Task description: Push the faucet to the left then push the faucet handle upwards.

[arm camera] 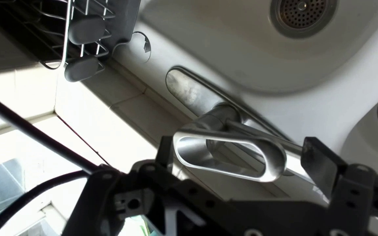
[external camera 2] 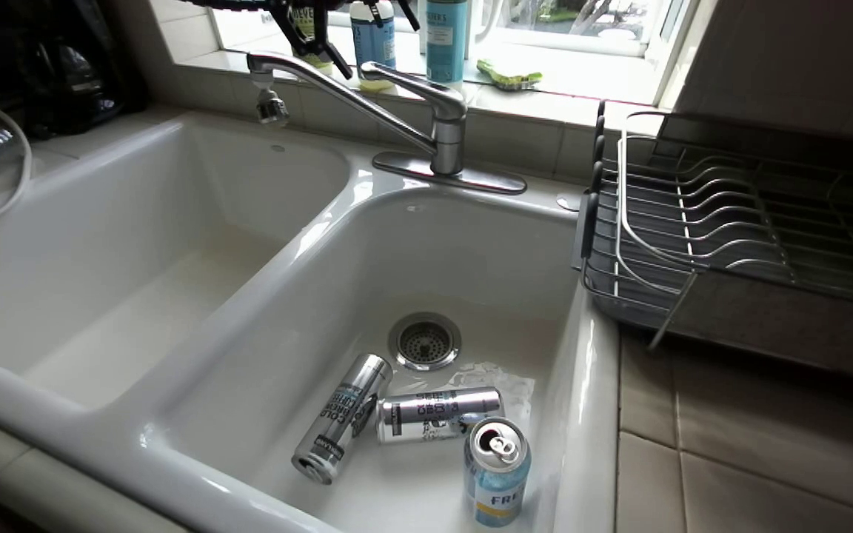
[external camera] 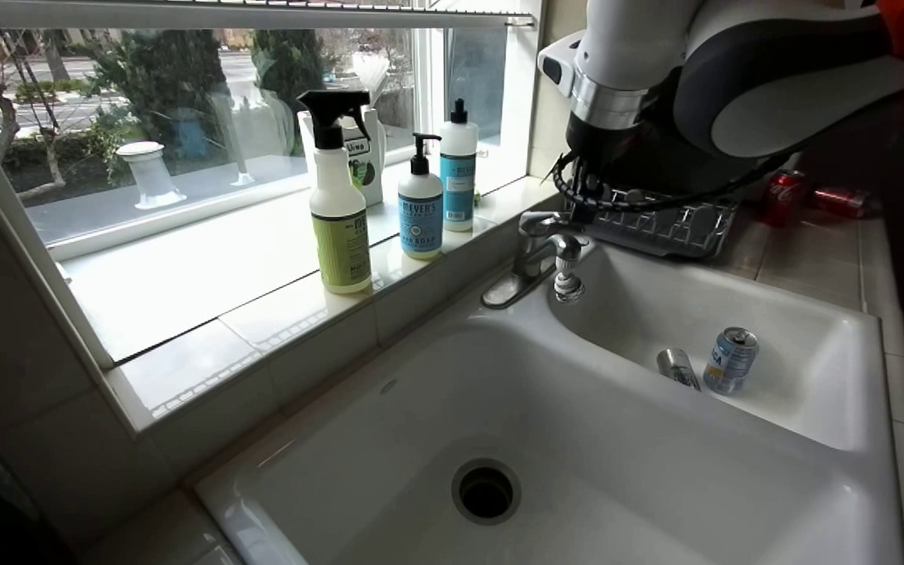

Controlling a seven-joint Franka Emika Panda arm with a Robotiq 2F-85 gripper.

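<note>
Faucet (external camera 2: 447, 141) stands at the window-side edge of the surface (external camera 2: 752, 451), behind the ridge between the two basins of a white sink (external camera 2: 597, 414). In an exterior view its spout (external camera 2: 356, 98) and, above that, its handle (external camera 2: 412, 84) both point toward the left. The gripper (arm camera: 241, 160), at the end of a white arm (external camera: 640, 39), is over the faucet with its jaws spread, one on either side of the looped handle in the wrist view; whether they touch it I cannot tell. Two silver cans (external camera 2: 341, 426) lie in the right basin near an upright blue can (external camera 2: 499, 481). A wire dish rack (external camera 2: 767, 318) stands toward the surface's back right corner. In an exterior view, two red cans (external camera: 781, 200) sit near the right edge. A windowsill (external camera: 240, 345) along the window-side edge carries a spray bottle (external camera: 346, 251) and two pump bottles (external camera: 421, 212).
</note>
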